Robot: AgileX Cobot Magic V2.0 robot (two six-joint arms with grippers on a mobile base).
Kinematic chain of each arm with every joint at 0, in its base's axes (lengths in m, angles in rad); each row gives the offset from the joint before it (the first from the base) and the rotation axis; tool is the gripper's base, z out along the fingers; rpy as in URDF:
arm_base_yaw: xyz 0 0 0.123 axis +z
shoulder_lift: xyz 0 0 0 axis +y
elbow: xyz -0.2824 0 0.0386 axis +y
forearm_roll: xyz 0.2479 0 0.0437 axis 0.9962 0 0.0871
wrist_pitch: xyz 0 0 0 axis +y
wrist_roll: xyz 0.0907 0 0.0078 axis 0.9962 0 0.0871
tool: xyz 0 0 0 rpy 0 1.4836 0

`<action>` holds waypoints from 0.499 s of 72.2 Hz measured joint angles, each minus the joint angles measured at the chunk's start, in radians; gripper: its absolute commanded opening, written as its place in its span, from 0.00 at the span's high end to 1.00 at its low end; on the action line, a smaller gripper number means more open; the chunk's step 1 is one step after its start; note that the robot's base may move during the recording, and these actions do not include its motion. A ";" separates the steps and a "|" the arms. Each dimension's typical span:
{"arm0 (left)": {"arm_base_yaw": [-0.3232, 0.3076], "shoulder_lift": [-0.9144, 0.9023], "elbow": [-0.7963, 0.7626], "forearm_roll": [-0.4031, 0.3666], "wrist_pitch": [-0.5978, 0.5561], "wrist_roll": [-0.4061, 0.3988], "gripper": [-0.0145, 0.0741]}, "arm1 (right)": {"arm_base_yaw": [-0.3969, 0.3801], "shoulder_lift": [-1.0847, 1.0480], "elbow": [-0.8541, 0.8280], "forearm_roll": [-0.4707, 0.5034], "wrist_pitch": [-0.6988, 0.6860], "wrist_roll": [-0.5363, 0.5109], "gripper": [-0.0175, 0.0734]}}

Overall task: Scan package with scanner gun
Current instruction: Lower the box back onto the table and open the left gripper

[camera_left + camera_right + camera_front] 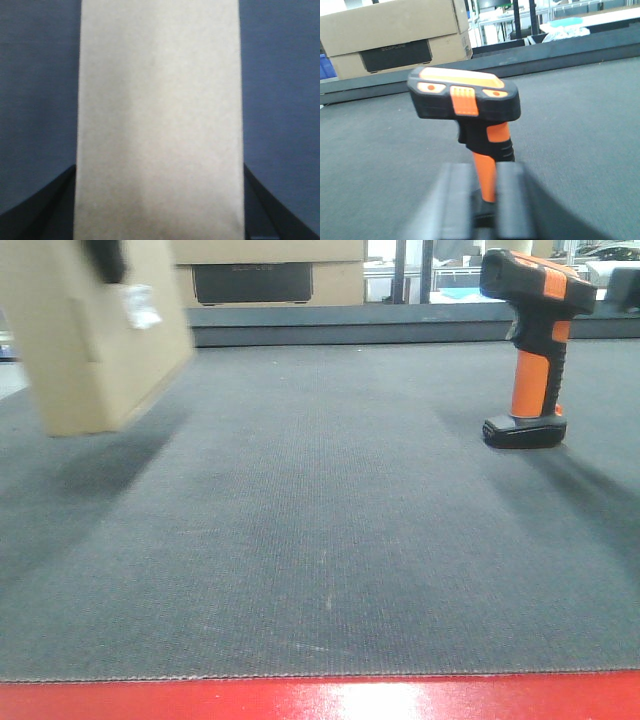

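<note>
Nearest the front camera, a red edge strip point(320, 700) borders the dark grey mat of the table point(320, 540), bare across its middle.

Left side, mid-distance: the package point(95, 335), plain tan cardboard, hangs tilted and clear of the mat, its shadow lying beneath it. A small white label point(140, 305) shows on the face turned toward the centre. In the left wrist view the box fills the frame, with the dark fingers point(42, 210) of the left claw point(160, 220) pressed to both long sides; the claw is closed upon the box. Judged stiff-walled and light, with smooth card that could slip or rotate under a narrow grip; holding across the flat sides, away from the label, is sound.

Right side, somewhat farther: the scanner gun point(535, 350) stands upright on its flat black base, head pointing left toward the package, well apart from it. The right wrist view shows the right claw point(485, 200) low in front of the orange handle, blurred; the fingers are closed and do not hold the gun. The gun is rigid plastic and top-heavy on a small base; the ribbed handle below the head is the proper hold.

Farthest back, a larger cardboard box point(270, 275) with a dark panel sits beyond the table's raised rear edge.
</note>
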 measured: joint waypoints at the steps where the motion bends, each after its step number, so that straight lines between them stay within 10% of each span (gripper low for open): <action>1: 0.011 -0.001 0.003 -0.004 0.002 0.010 0.96 | 0.000 -0.010 0.000 0.000 0.010 0.000 0.98; 17: 0.153 -0.001 0.046 -0.022 -0.018 0.123 0.96 | 0.000 -0.179 0.001 -0.002 0.148 0.000 0.99; 36: 0.172 0.034 0.073 -0.026 -0.056 0.184 0.96 | 0.000 -0.319 0.001 -0.004 0.336 0.000 0.99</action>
